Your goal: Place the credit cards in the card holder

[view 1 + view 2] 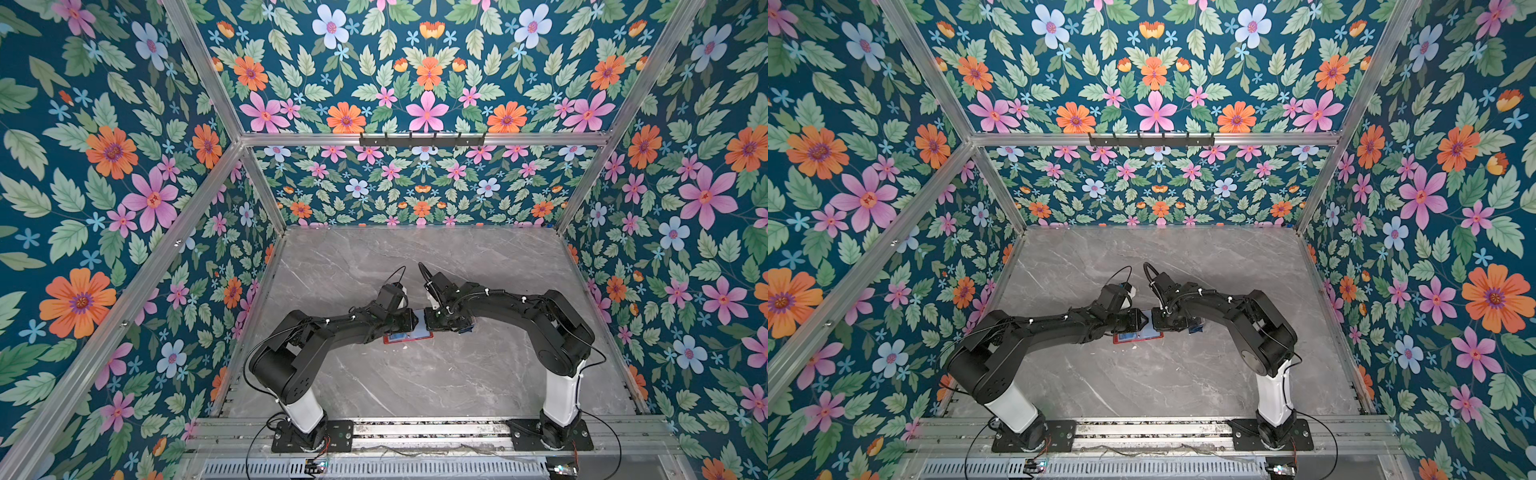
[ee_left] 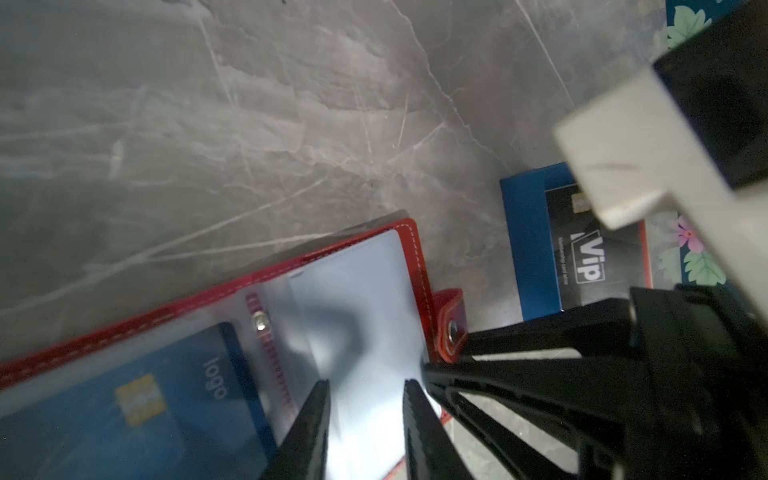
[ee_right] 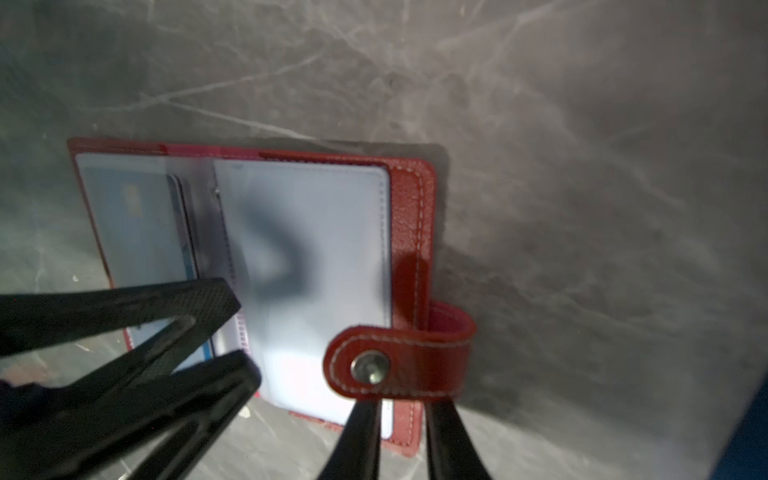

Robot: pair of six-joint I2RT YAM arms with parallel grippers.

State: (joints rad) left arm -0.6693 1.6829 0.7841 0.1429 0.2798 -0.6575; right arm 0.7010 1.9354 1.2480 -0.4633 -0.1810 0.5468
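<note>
The card holder (image 1: 405, 337) (image 1: 1133, 337) lies open on the marble under both wrists. A blue credit card (image 2: 137, 407) (image 3: 137, 232) sits inside its clear sleeve on one page. My left gripper (image 2: 365, 382) is open, its fingers apart over the empty pale sleeve (image 2: 361, 299) with nothing between them. My right gripper (image 3: 403, 401) is open at the snap tab (image 3: 399, 361), which curls over its tips. A dark card marked VIP (image 2: 590, 262) lies in the blue tray (image 2: 523, 232), and a red card edge (image 2: 646, 257) shows beneath it.
The blue tray (image 1: 467, 330) (image 1: 1196, 330) sits just right of the holder, mostly under the right arm. The right gripper's fingers (image 2: 540, 382) and the left gripper's fingers (image 3: 124, 307) nearly meet over the holder. Flowered walls enclose the marble table (image 1: 415, 382).
</note>
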